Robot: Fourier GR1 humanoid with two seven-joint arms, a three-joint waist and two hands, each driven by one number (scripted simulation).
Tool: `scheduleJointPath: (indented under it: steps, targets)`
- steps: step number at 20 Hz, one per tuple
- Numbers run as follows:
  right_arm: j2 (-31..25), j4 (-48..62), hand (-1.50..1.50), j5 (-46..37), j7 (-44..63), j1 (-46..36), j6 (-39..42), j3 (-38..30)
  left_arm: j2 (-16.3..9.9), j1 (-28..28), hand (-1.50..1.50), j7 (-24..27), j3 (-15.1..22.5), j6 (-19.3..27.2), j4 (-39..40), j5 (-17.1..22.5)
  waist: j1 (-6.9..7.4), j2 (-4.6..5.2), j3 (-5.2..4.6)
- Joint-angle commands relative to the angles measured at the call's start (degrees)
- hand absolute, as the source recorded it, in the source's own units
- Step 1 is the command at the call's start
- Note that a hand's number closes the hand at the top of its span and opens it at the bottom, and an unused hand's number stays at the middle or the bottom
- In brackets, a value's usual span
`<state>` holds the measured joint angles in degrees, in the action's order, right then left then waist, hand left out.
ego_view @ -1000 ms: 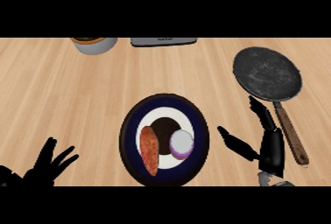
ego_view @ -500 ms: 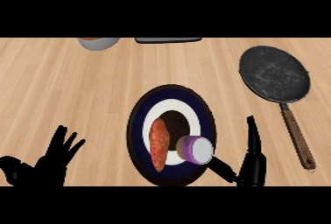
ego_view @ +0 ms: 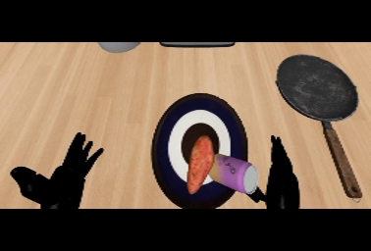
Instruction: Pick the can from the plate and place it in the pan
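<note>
Since half a second before, the can (ego_view: pixel 235 171) had tipped over onto its side and its silver end now pointed toward the right hand (ego_view: pixel 281 179). From the head view, that hand stood just right of the can, fingers straight and apart from the thumb, gripping nothing. The can lay on the plate (ego_view: pixel 165 147), touching the sweet potato (ego_view: pixel 199 164) to its left. Up and right of the hand sat the pan (ego_view: pixel 316 87). The left hand (ego_view: pixel 62 177) rested open, well left of the plate.

Bare counter (ego_view: pixel 94 98) lay between the right hand (ego_view: pixel 281 179) and the pan (ego_view: pixel 317 87) ahead; the can (ego_view: pixel 235 172) and sweet potato (ego_view: pixel 200 163) crowded its inner side.
</note>
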<state>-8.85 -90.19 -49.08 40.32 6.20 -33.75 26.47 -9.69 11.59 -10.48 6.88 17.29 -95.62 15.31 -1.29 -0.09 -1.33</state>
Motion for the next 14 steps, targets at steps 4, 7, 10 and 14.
scheduleJointPath:
  steps: [4, 7, 10, 14]
  targets:
    - [2.9, -5.3, -1.50, -9.4, 25.2, -12.1, 24.2, 1.3, 1.3, -2.8, 0.00, 0.4, 1.0, -0.6, 4.7, -0.4, 1.42, 0.21, 0.71]
    - [4.6, -5.0, -1.50, -11.0, 33.3, -15.9, 35.1, 2.2, 0.9, -4.3, 0.00, 0.5, -0.1, -0.3, 6.0, -0.6, 1.31, 0.20, 0.90]
    - [8.6, -6.6, -1.50, -4.5, 38.4, -19.6, 43.7, 1.5, 1.2, -4.8, 0.00, 0.1, -0.3, -0.4, 5.8, -0.1, 1.77, 0.19, 1.04]
    - [8.7, -7.3, -1.50, 0.8, 43.8, -20.8, 46.8, 3.6, 1.5, -5.4, 0.00, 2.7, -1.1, -2.6, 10.3, 0.6, 1.39, 0.15, 1.08]
